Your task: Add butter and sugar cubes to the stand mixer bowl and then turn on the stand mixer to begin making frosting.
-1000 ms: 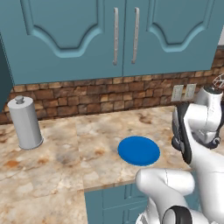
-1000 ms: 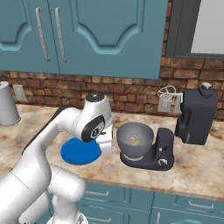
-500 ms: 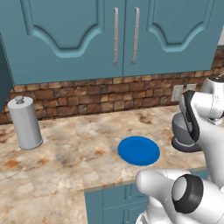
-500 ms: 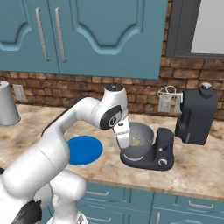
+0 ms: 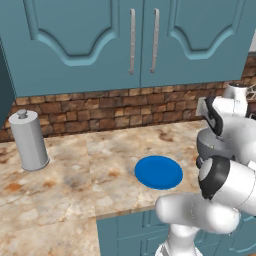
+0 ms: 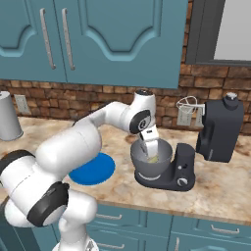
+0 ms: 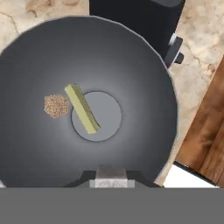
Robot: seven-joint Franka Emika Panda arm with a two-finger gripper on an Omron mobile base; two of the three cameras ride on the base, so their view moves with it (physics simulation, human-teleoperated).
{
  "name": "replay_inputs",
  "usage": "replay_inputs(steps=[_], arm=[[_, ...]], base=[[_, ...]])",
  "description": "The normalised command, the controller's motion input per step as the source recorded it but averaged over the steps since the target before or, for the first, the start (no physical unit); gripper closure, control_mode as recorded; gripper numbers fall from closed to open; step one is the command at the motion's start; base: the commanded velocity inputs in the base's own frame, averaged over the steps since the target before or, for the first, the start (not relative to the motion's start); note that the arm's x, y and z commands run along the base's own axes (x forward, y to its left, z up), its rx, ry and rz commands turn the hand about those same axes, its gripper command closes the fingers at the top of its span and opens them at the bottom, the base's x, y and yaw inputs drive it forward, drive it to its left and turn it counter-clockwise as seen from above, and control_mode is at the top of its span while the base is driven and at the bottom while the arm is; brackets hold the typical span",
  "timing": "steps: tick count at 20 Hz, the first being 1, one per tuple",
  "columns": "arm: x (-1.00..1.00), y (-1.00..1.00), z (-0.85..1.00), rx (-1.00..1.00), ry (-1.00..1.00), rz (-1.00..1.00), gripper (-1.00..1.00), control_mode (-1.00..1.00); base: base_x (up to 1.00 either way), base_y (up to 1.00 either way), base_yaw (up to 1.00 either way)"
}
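- Butter (image 7: 82,108), a thin yellowish stick, lies aslant on the bottom of the stand mixer bowl (image 7: 135,70), partly over the paler flat disc at its centre.
- Just beside the butter lies a small brown speckled lump (image 7: 56,106).
- The stand mixer bowl (image 6: 139,165) sits on the flat base of the stand mixer (image 6: 182,166), whose small white-ringed knob faces forward.
- The claw (image 6: 149,149) hangs over the bowl's mouth, pointing down into it; whether its jaws are spread or closed I cannot tell, and nothing is seen held.
- On the counter (image 5: 90,165) a round blue plate (image 5: 159,172) lies near the bowl, and a grey canister (image 5: 28,140) stands well apart.
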Motion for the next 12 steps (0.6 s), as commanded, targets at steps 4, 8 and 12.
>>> replay_inputs(steps=[4, 8, 12], arm=[[0.55, -0.26, -0.34, 0.03, 0.01, 0.02, 1.0, -1.0], [0.5, -0.17, -0.41, 0.02, 0.07, 0.04, 1.0, -1.0], [0.49, -0.15, -0.49, 0.02, 0.06, 0.03, 1.0, -1.0]], base=[[0.0, 0.0, 0.0], [0.0, 0.0, 0.0], [0.0, 0.0, 0.0]])
